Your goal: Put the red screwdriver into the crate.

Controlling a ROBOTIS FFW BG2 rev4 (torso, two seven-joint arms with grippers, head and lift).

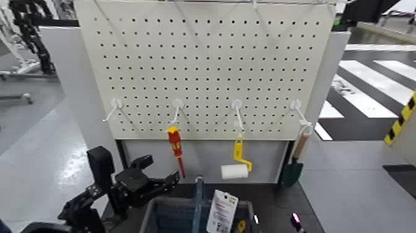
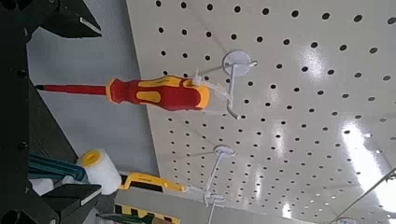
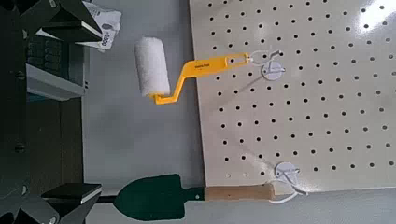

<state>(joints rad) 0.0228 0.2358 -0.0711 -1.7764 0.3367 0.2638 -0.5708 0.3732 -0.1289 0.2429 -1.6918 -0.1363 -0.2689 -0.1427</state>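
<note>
While one red screwdriver (image 1: pixel 175 142) hangs, left gripper (image 1: pixel 160 171) near it, wide open, empty

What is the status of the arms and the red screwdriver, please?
Left gripper open, just short of the red screwdriver. Screwdriver hanging from its hook, crate below. Right gripper open.

From my station I find the screwdriver (image 1: pixel 175 144) hanging on the pegboard (image 1: pixel 204 68), left of the roller (image 1: pixel 235 170); the trowel (image 1: pixel 292 172) hangs rightmost, the crate (image 1: pixel 167 214) below.
</note>
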